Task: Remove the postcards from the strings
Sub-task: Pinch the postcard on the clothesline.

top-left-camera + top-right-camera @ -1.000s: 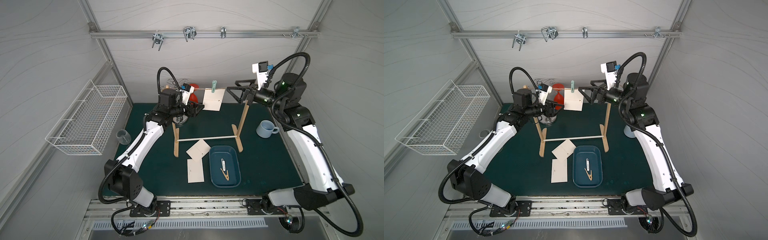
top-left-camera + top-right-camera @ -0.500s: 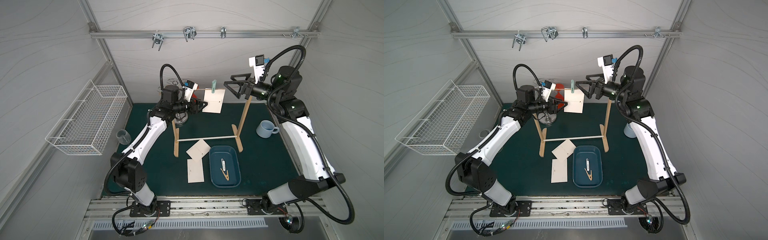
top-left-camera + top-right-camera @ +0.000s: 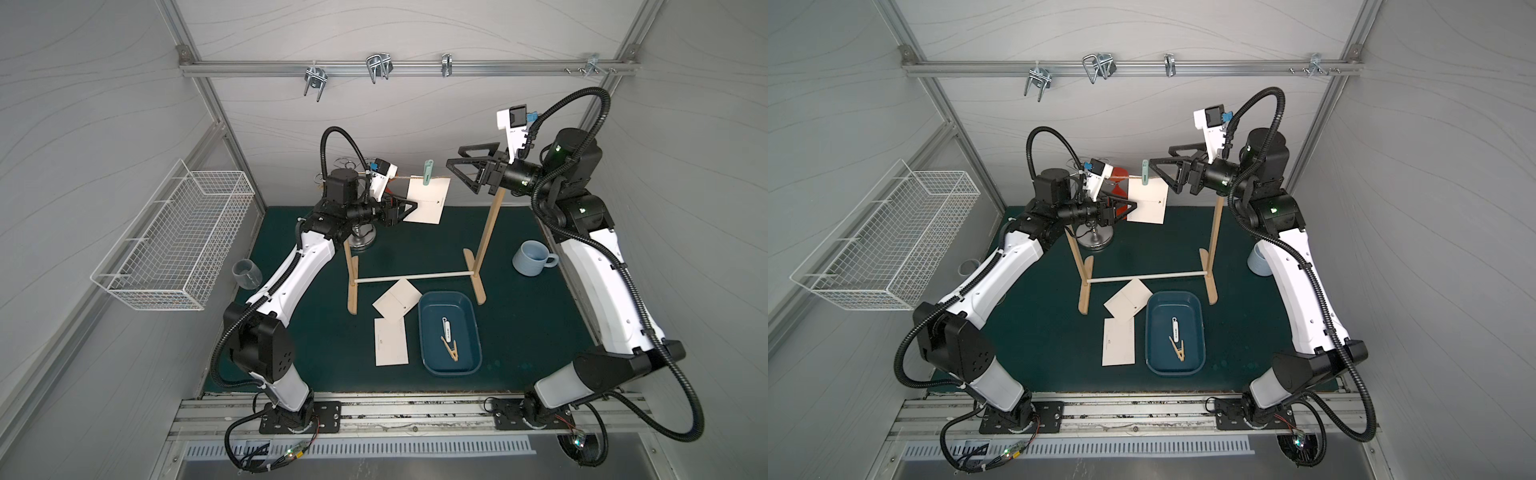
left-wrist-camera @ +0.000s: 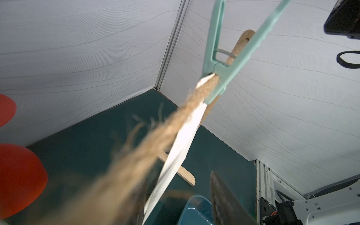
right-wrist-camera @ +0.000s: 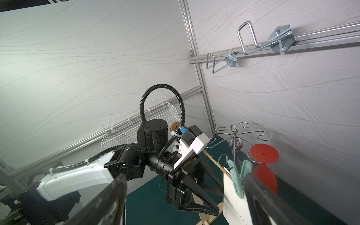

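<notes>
Left tool (image 3: pixel 411 205) now astride hanging postcard (image 3: pixel 430 203), jaws parted; right tool (image 3: pixel 461 177) gaping beside peg (image 3: pixel 427 172)

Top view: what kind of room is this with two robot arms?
Probably a robot test booth, not a home: plain white walls, arms bolted to a metal rail, and a clothesline stand on a green mat.

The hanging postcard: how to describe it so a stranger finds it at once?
Find the wooden rack on the green mat. One white postcard hangs from its string under a mint clothespin. The other two postcards lie flat beside the blue tray.
</notes>
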Robot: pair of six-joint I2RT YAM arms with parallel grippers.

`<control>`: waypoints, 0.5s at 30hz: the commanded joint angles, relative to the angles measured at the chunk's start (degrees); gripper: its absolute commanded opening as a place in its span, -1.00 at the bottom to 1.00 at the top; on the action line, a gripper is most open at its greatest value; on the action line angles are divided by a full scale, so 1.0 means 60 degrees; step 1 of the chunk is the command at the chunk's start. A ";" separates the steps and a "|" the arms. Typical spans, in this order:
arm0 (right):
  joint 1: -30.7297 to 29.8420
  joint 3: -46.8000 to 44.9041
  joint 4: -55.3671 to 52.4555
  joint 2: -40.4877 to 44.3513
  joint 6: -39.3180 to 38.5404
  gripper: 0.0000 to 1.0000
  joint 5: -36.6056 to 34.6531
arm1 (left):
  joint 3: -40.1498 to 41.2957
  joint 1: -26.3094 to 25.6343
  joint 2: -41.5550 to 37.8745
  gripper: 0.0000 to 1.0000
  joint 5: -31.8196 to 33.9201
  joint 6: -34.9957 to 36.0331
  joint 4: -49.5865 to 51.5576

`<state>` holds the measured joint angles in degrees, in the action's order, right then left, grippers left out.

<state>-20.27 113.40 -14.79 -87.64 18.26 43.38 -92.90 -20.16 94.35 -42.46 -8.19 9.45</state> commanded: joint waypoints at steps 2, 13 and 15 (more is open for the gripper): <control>0.0011 0.0015 0.0530 -0.0012 0.0193 0.88 0.0269 | -0.0422 -0.0104 0.0198 0.06 -0.0159 -0.0160 -0.0615; -0.0009 0.0248 0.0484 -0.0268 0.0193 0.87 0.0238 | -0.0449 -0.0367 0.0312 0.03 -0.0031 -0.0160 -0.0682; -0.0006 0.0450 0.0443 -0.0445 0.0227 0.87 0.0252 | -0.0451 -0.0375 0.0339 0.00 -0.0014 -0.0149 -0.0660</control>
<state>-20.27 114.08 -13.34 -88.75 19.11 44.12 -92.90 -22.17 95.66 -42.41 -9.21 8.21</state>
